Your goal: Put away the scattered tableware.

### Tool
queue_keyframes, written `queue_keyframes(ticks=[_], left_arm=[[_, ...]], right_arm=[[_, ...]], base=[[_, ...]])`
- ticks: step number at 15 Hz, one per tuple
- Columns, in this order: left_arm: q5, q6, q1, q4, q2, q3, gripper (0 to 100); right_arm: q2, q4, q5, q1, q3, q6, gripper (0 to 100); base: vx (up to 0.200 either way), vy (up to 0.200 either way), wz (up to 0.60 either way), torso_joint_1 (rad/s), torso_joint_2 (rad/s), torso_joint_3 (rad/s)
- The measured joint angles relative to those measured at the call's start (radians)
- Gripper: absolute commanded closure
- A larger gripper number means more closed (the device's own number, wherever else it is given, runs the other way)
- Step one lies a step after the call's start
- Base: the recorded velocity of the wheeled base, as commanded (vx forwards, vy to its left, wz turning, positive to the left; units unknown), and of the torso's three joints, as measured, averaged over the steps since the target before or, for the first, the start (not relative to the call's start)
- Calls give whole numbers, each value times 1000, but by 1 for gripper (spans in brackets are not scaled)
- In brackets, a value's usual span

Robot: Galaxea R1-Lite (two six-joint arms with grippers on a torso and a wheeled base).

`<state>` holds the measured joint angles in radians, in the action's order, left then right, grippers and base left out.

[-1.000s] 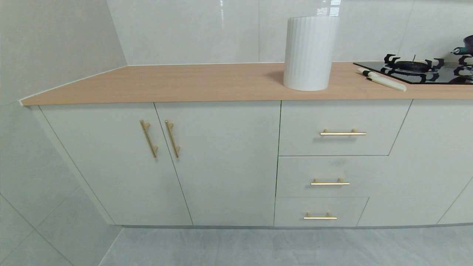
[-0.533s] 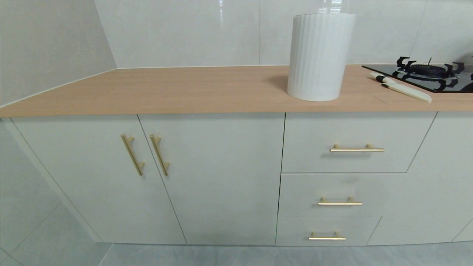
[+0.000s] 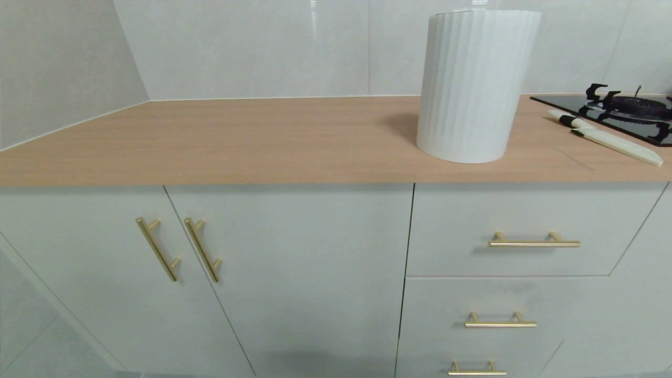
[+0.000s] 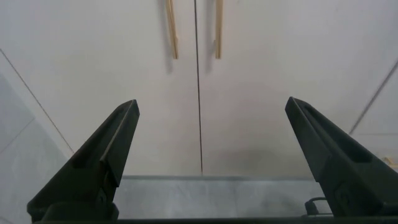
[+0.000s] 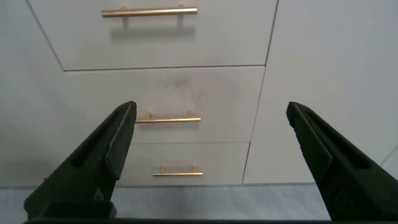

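– End effectors first: L end effector (image 4: 211, 104) & R end effector (image 5: 211, 107) are both spread wide, nothing btwn the fingers. Where's each pointing?
– Both low, at the cabinet fronts. L faces the cupboard doors (image 4: 261, 93) w/ the two upright handles (image 4: 173, 31). R faces the drawers (image 5: 168, 93) w/ the bar handles (image 5: 149, 11).
– And the tableware?
– Only piece I can make out is the knife (image 3: 604, 139). It lies flat on the tabletop (image 3: 236, 142), far R side, just beside the front corner of the hob (image 3: 625, 113). It's apart from the white ribbed container (image 3: 475, 84) on its L.
– So which way from the end effectors?
– Up & to the R. Knife sits on top, and both end effectors hang below tabletop level. The reach prob. has to go up over the front edge first.
– Long axis?
– Diagonal. The end w/ the black band points back-L, the pale end points front-R toward the tabletop edge. Banded end looks like the handle, can't be sure.
– Which arm?
– R, imo. It's in front of the drawers, on the knife's side. L is over by the doors, well apart, w/ the container in btwn.
– Grip approach?
– Wrist prob. needs turning so the gap straddles the narrow width, i.e. fingers closing across the diagonal, not along it. Knife is thin & flat on the wood, so a low pinch near the banded end looks safest.
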<state>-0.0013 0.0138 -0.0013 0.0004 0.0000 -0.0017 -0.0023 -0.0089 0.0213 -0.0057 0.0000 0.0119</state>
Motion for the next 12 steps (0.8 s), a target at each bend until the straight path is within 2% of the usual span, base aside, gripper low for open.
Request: queue_keyframes(ticks=[12], left_arm=[[0,0,0,0,0,0,0]], right_arm=[[1,0,0,1,0,0,0]], base=[[0,0,0,0,0,0]])
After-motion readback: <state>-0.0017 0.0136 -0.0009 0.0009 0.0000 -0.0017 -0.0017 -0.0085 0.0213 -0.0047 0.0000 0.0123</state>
